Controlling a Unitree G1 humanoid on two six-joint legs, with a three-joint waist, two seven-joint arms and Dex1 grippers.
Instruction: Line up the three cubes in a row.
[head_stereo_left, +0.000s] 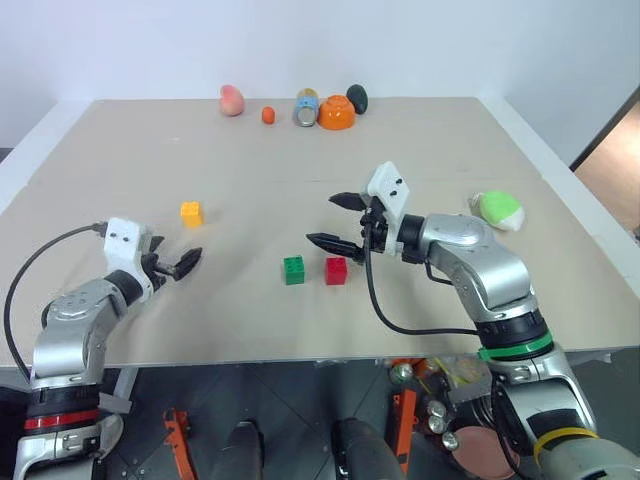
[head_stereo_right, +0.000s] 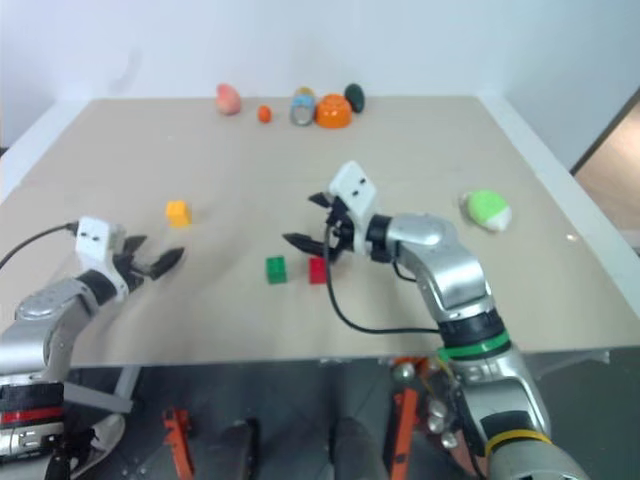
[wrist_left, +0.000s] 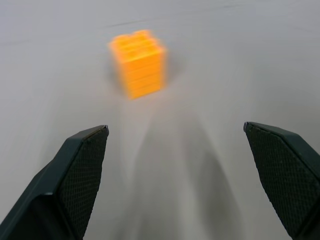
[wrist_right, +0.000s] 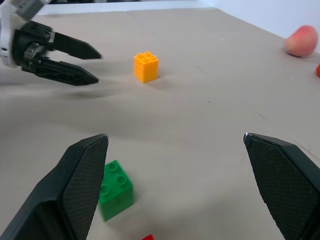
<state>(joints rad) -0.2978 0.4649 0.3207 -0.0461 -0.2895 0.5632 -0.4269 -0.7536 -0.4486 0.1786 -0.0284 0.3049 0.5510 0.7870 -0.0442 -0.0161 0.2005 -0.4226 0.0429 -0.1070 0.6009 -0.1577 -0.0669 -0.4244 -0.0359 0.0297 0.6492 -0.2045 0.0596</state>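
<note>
The yellow cube (head_stereo_left: 191, 213) lies just ahead of the left gripper (head_stereo_left: 181, 261), jaws apart; the right gripper (head_stereo_left: 336, 222), also apart, is farther.

We see the yellow cube (head_stereo_right: 178, 212) alone toward the left of the tabletop (head_stereo_right: 400, 150), well apart from the green cube (head_stereo_right: 276, 269) and red cube (head_stereo_right: 318, 269), which sit just beside each other near the middle. Our left hand (head_stereo_right: 150, 256) hangs spread near the yellow cube, empty. Our right hand (head_stereo_right: 310, 222) hovers spread just above the red cube, empty too.
</note>
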